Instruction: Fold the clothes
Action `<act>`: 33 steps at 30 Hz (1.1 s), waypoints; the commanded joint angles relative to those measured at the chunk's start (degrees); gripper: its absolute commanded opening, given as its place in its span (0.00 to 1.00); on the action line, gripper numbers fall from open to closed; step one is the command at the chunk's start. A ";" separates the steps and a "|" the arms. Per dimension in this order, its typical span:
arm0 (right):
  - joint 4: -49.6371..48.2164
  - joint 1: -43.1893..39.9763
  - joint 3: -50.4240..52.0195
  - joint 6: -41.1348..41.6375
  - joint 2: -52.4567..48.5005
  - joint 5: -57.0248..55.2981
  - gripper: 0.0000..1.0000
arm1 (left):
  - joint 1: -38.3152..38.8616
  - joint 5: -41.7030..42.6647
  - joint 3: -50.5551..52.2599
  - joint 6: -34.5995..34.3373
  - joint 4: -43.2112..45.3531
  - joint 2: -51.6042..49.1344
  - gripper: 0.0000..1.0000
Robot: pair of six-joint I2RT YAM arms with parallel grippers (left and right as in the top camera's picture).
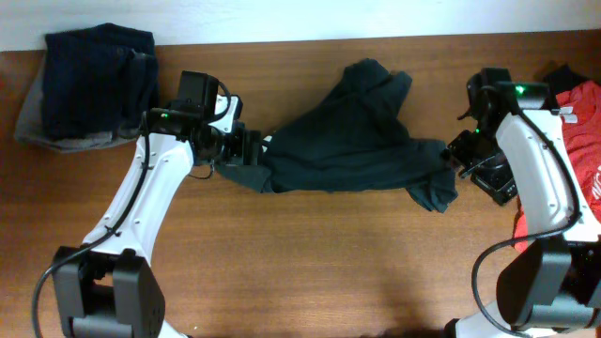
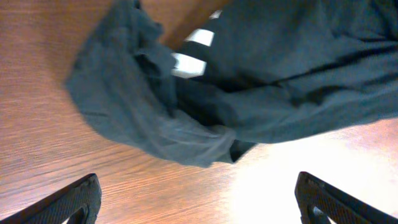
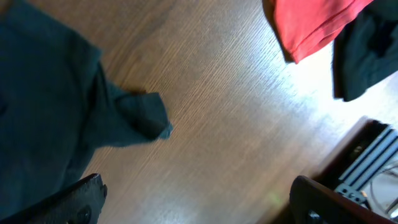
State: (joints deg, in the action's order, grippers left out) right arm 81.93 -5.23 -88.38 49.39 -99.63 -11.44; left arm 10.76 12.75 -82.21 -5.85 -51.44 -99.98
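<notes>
A dark teal shirt (image 1: 352, 141) lies crumpled and spread across the middle of the table. My left gripper (image 1: 246, 148) hovers at its left end, open and empty; the left wrist view shows the shirt's bunched edge (image 2: 186, 124) just ahead of the wide-open fingers (image 2: 199, 205). My right gripper (image 1: 467, 155) is at the shirt's right end, open and empty; the right wrist view shows the shirt's sleeve tip (image 3: 140, 118) ahead of the open fingers (image 3: 199, 202), over bare wood.
A stack of folded dark clothes (image 1: 89, 84) sits at the far left. A red garment (image 1: 587, 141) and a black one (image 1: 563, 73) lie at the far right, also visible in the right wrist view (image 3: 317, 22). A table edge with metal rails (image 3: 367, 168) is near.
</notes>
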 commanded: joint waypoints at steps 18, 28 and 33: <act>-8.68 -8.98 12.48 -1.60 0.26 9.60 0.99 | -0.04 -7.74 -1.38 -28.70 2.89 -10.82 0.99; -8.79 -8.98 12.92 -3.06 0.26 10.80 0.99 | -0.04 -6.58 -1.40 -29.31 3.76 -14.01 0.49; -8.90 -8.98 12.92 -3.08 0.26 10.78 0.70 | -0.04 -6.58 -1.62 -29.29 2.80 -14.01 0.03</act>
State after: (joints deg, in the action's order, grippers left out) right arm 73.03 -14.55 -76.01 46.30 -99.63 -0.56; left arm 10.81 6.17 -82.78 -35.00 -47.94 -113.58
